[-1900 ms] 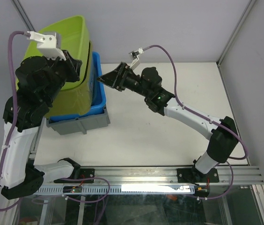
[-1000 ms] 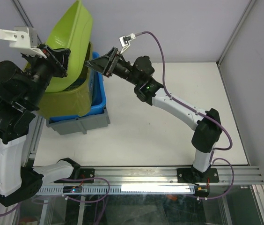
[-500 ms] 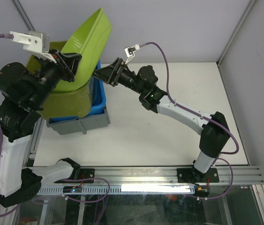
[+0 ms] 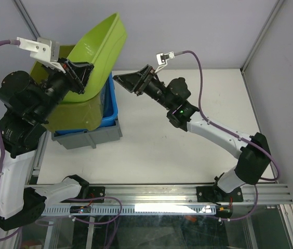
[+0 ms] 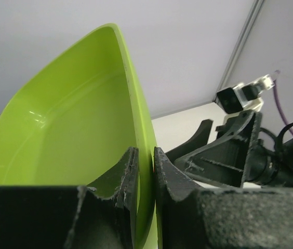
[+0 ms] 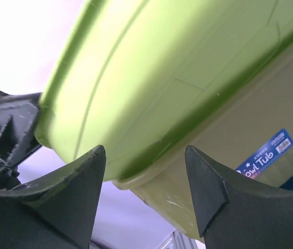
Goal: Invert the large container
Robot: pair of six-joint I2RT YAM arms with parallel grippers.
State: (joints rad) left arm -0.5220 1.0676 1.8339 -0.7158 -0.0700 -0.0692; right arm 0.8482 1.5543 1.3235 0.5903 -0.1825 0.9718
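Right tool (image 4: pixel 124 81) farther from tub rim (image 4: pixel 117 41)

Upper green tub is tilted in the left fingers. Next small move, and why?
Probably roll the left gripper further, tipping the upper green tub over: its rim is pinched, it is only partly tilted, and the right gripper stands open beside it.

"Bowl Tub" label (image 6: pixel 265 153) on lower tub (image 6: pixel 240 119)

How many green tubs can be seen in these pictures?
2. The raised tub is tilted, its rim pinched by the left gripper; the lower tub sits in the blue bin. More may be nested unseen.
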